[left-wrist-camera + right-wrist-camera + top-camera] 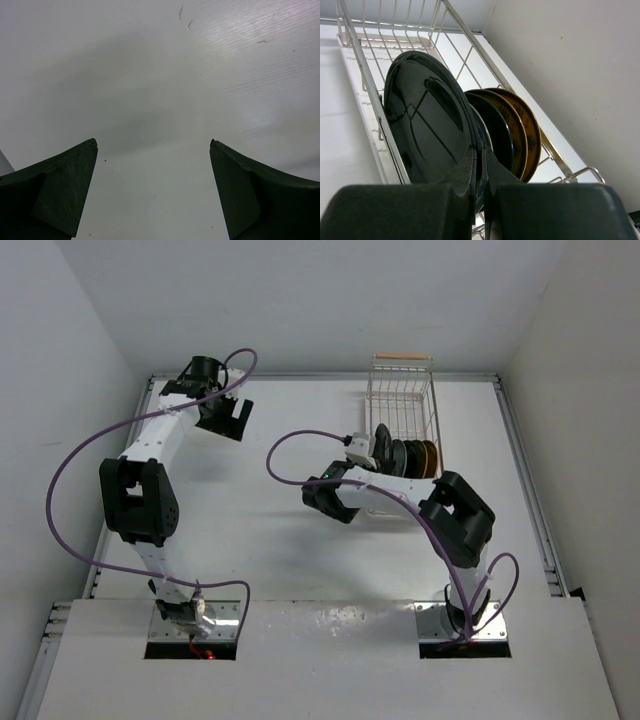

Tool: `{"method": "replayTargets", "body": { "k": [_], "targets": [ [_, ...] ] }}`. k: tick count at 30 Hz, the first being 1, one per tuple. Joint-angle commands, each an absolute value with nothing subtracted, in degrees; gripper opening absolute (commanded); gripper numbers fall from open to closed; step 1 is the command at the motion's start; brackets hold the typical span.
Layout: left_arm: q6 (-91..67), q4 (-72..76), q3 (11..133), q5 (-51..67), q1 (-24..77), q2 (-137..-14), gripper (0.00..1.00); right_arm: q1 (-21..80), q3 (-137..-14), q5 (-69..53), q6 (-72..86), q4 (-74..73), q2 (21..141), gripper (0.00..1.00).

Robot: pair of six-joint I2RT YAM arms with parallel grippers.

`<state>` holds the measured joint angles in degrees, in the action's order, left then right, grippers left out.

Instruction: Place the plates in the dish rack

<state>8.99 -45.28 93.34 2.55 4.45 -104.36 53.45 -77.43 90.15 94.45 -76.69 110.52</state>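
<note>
The overhead view looks down on the whole table [262, 540]; the close wrist views differ, the right sharing the dish rack [402, 400].

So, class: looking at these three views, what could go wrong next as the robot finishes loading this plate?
1. The right claw is shut on the rim of the glossy black plate, which stands on edge. If it is released before it is seated between the wires, it may tip or roll.
2. The other plates stand close behind it, so a sideways nudge could knock them together.
3. When it pulls back, the claw might snag the dish rack and drag it.
</note>
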Motion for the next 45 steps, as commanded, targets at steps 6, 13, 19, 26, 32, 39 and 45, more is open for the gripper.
{"method": "replayTargets", "body": {
  "k": [6, 13, 19, 26, 32, 39, 45],
  "targets": [
    [9.3, -44.0, 93.2, 2.6, 3.8, -101.7, 0.99, 52.6, -73.6, 91.3, 98.7, -90.6, 109.8, 0.06],
    [9.3, -44.0, 93.2, 2.6, 3.8, -101.7, 0.99, 51.8, -73.6, 88.7, 101.1, -90.3, 107.5, 0.07],
    [9.3, -44.0, 93.2, 2.6, 3.8, -101.7, 0.99, 51.7, -74.5, 89.0, 98.7, -90.0, 107.7, 0.15],
    [9.8, -44.0, 93.2, 2.6, 3.8, -101.7, 0.99, 52.3, -74.6, 89.3, 98.0, -90.2, 107.8, 0.31],
    [9.8, -44.0, 93.2, 2.6, 3.8, -101.7, 0.99, 54.7, -80.1, 93.8, 92.9, -90.3, 103.9, 0.51],
    [10.4, -44.0, 93.8, 2.6, 3.8, -101.7, 0.99, 54.1, -95.9, 92.0, 77.6, -90.0, 99.8, 0.79],
    [10.4, -44.0, 94.8, 4.7, 3.8, -101.7, 0.99, 44.9, -80.7, 38.6, 15.9, -38.9, 83.7, 0.94]
  ]
}}
